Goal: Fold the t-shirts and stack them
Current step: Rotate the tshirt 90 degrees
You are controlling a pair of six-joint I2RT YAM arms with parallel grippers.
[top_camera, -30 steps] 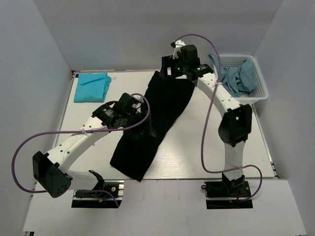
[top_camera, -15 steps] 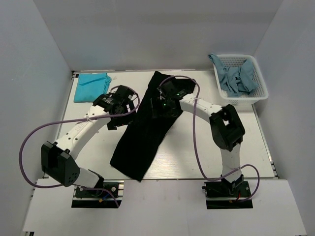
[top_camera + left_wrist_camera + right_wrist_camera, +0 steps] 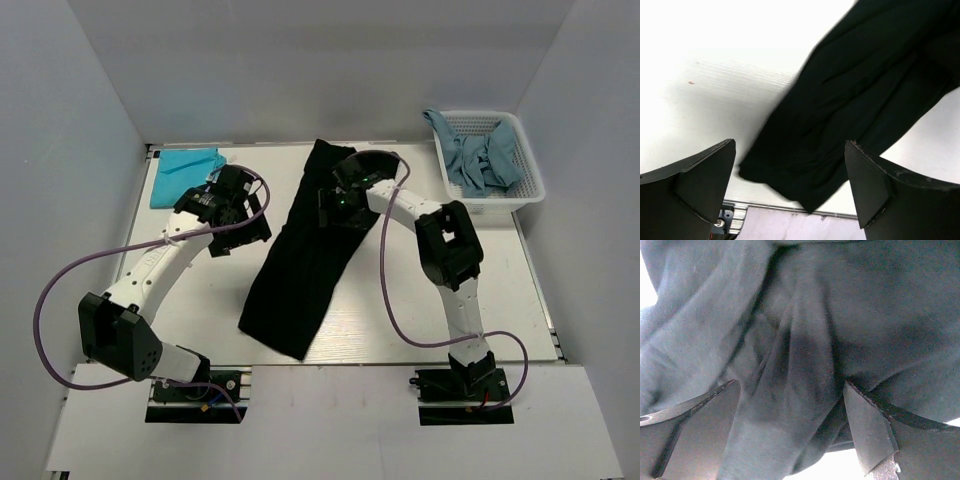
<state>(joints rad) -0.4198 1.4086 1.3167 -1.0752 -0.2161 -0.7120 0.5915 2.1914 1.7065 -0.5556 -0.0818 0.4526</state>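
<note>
The large black t-shirt point(image 3: 300, 265) lies as a long narrow strip running diagonally from the back middle of the table to the front. My right gripper point(image 3: 333, 208) is low over its upper part. In the right wrist view the fingers point(image 3: 867, 420) stand apart, and bunched black cloth point(image 3: 805, 330) fills the space between and beyond them. My left gripper point(image 3: 242, 214) is open and empty, left of the shirt. Its wrist view shows the shirt's lower end point(image 3: 850, 110) beyond the open gripper point(image 3: 790, 147). A folded teal t-shirt point(image 3: 185, 166) lies at the back left. Greyish-blue t-shirts point(image 3: 482, 157) lie in the basket.
The white mesh basket point(image 3: 528, 192) stands at the back right corner. White walls close in the table on the left, back and right. The table's front metal rail point(image 3: 770, 210) shows just below the shirt's lower end.
My right gripper has come from above the shirt's top end down onto the shirt's upper part. My left gripper has moved back and left, off the shirt. The shirt's lower end has shifted right.
</note>
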